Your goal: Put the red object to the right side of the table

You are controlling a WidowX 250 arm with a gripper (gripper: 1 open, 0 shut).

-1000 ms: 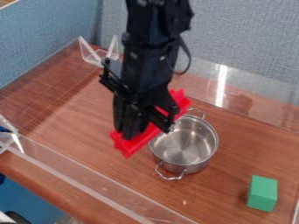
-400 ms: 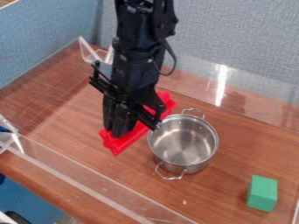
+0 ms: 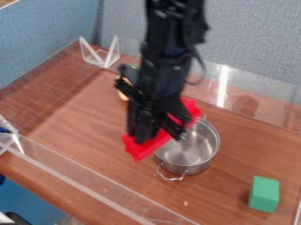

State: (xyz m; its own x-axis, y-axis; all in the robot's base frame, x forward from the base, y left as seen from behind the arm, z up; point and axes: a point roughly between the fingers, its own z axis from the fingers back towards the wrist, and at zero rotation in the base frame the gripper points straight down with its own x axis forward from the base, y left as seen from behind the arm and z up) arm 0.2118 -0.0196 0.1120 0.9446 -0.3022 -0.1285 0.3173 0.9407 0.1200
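Observation:
The red object (image 3: 143, 148), a long bright red block, hangs tilted above the table (image 3: 70, 105), its lower end left of the steel pot (image 3: 192, 149) and its upper end showing near the pot's far rim. My gripper (image 3: 153, 132) is shut on the red object's middle, the black arm coming down from the top of the view. The arm hides most of the block's middle.
A small green cube (image 3: 265, 194) lies at the front right. Low clear acrylic walls (image 3: 83, 163) edge the tabletop. A blue panel stands behind on the left.
The arm has swung right and toward the front with the red block in its grip, from left of the pot to partly over the pot's left rim.

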